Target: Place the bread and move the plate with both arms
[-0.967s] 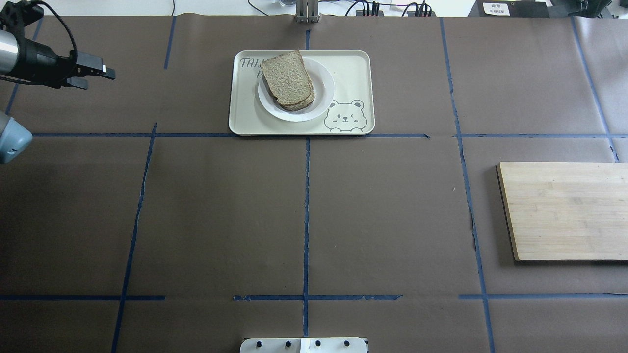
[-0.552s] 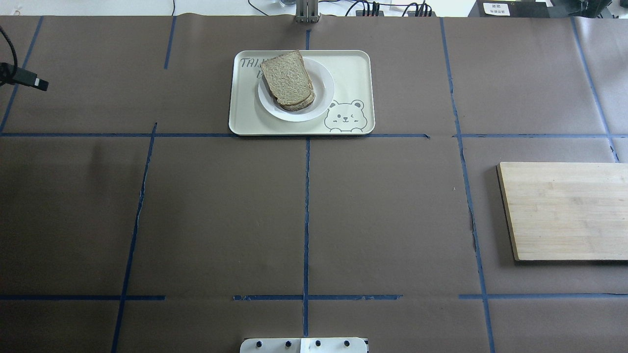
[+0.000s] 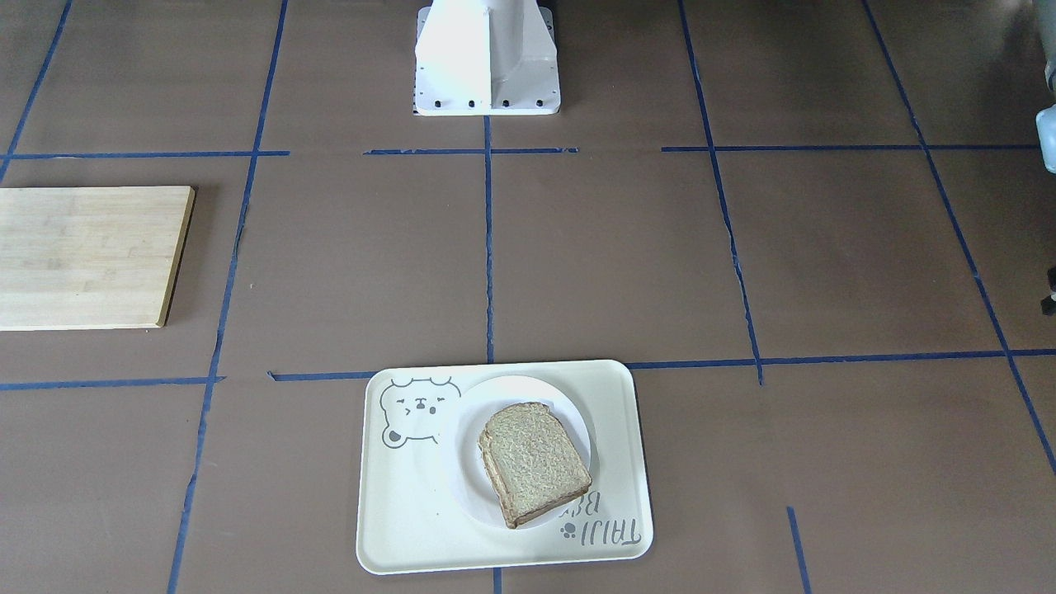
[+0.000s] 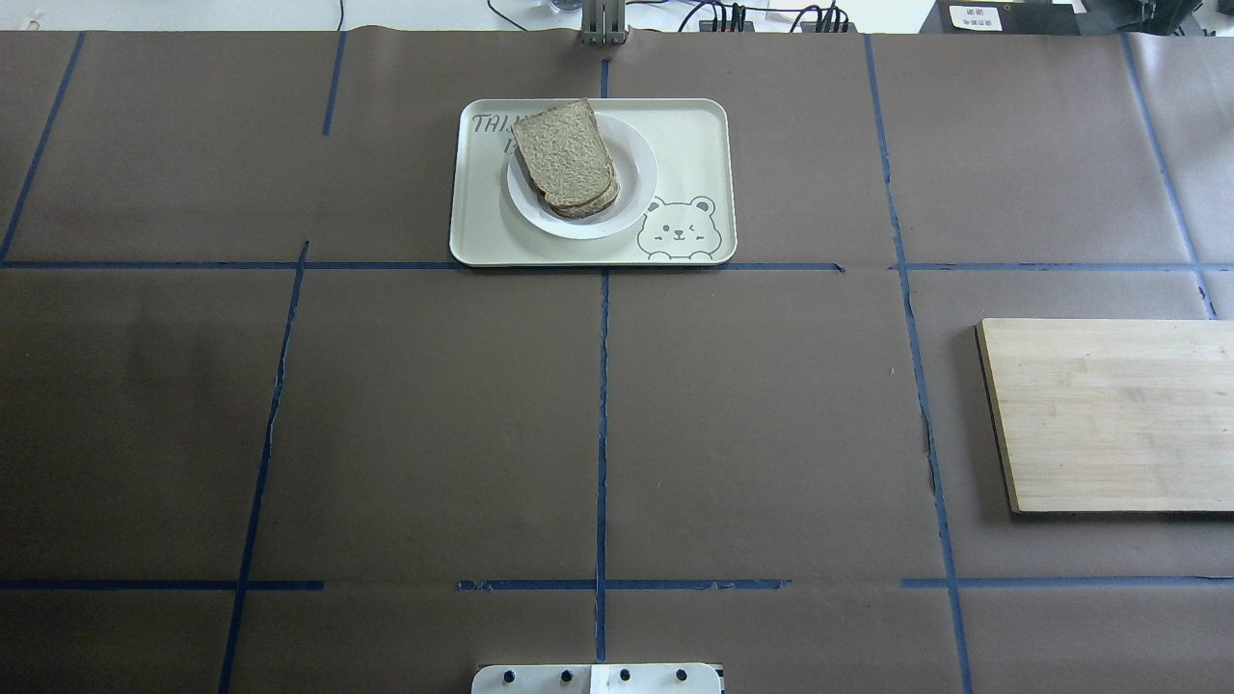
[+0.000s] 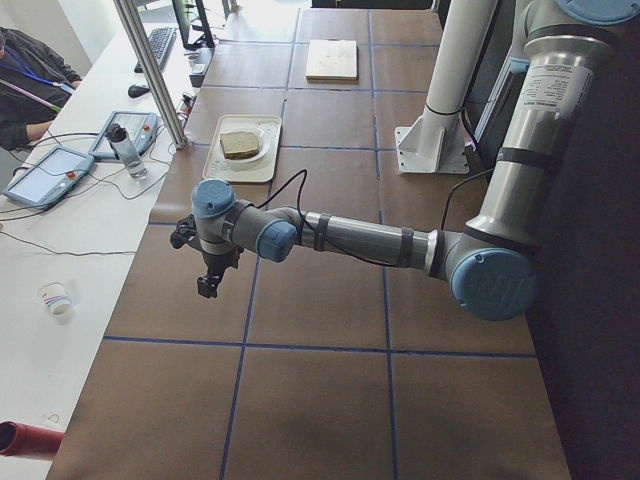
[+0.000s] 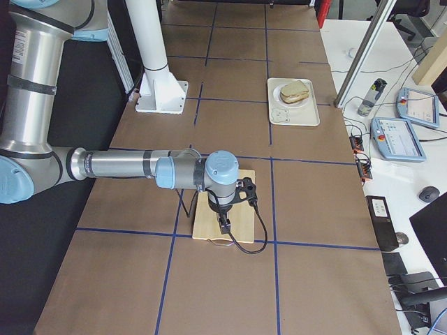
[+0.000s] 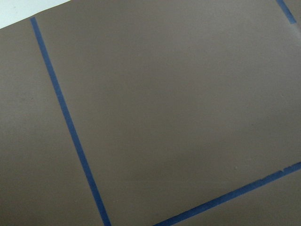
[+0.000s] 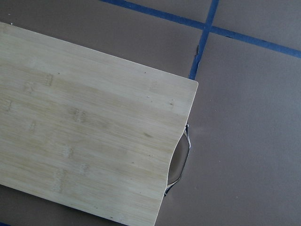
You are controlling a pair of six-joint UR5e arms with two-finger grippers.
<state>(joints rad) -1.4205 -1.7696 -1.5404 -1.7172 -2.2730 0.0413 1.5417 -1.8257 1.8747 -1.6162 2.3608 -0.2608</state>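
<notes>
Apparently done: we found bread (image 4: pixel 564 154) on plate (image 4: pixel 638 183), plate on tray (image 4: pixel 696 145), far from both arms' fingers. Left fingers (image 5: pixel 207 288) hung over counter (image 4: pixel 434 414), right fingers (image 6: pixel 223 225) over cutting board (image 4: pixel 1109 414); how wide either pair stood, we couldn't tell. We judged nothing left.

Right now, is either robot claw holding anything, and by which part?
Nothing seems held. The bread lies on the plate, far from the left gripper and the right gripper, both apparently bare.

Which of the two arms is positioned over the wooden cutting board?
The right arm: the right hand hangs above the cutting board, whereas the left hand, on the left arm, hangs over brown table.
</notes>
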